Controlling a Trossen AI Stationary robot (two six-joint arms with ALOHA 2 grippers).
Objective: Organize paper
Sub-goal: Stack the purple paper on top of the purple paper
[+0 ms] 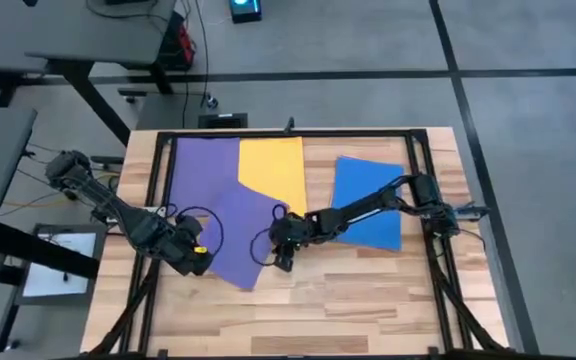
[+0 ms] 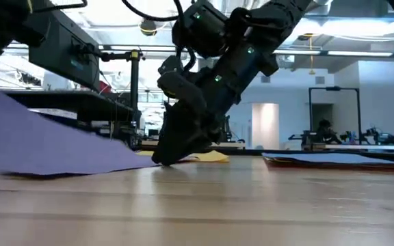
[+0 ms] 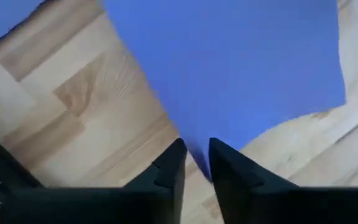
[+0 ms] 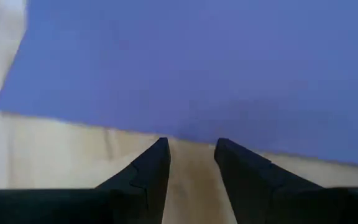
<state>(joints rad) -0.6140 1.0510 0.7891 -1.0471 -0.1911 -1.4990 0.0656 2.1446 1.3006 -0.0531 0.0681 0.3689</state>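
Purple is the colour in play. Left end effector (image 1: 196,262) sits low at the near-left corner of the loose purple sheet (image 1: 240,235). In the left wrist view its fingers (image 3: 166,177) stand narrow with a corner of that sheet between them; whether they actually pinch it I cannot tell for certain, but the low view shows that side of the sheet lifted off the bench (image 1: 368,300), so I judge it held.

Right end effector (image 1: 284,255) is down at the opposite, right-hand edge of the same sheet. Right wrist view: fingers (image 4: 148,174) a small way apart, tips just short of the sheet's edge, nothing between them.

Layout, high view:
- loose purple sheet lies skewed in the middle of the bench, overlapping the lower edges of a second purple sheet (image 1: 203,165) and the yellow sheet (image 1: 273,165), both of which lie square at the far side;
- blue sheet (image 1: 368,200) lies to the right, slightly rotated, partly under the right arm;
- no other colours visible.

Step in hand (judgement): squaring up the skewed purple sheet, the left side gripping, the right side set to nudge or pin. Task looks early; blue is still crooked.

Next move calls for: turning the sheet square without creasing the thin paper, and keeping the sheets under it from dragging.

Writing: none legible. A white printed sheet (image 1: 63,262) lies off the bench at left; its print is too small to read.
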